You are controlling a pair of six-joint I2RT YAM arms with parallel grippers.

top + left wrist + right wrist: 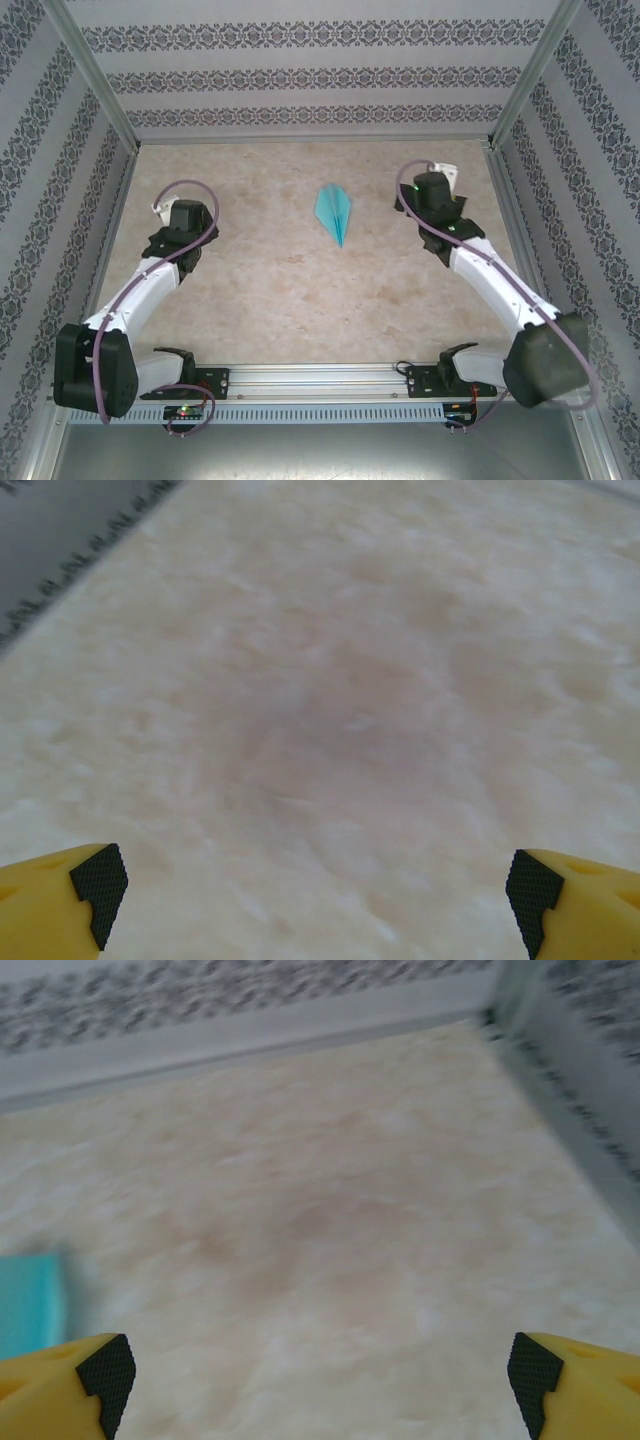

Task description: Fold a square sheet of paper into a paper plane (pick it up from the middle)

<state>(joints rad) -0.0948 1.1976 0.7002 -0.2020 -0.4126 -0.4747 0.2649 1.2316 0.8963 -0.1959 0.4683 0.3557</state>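
Observation:
A slim teal paper plane lies flat on the marbled beige table, its point toward the near edge, between the two arms and nearer the back. Its teal edge shows blurred at the left of the right wrist view. My right gripper stands open to the right of the plane, over bare table, nothing between its yellow fingers. My left gripper is open too, well to the left of the plane, with bare table between its fingers. The sheet shows here folded into the plane.
Patterned walls with metal posts close the table on three sides. A back corner lies close ahead of my right gripper. A metal rail with both arm bases runs along the near edge.

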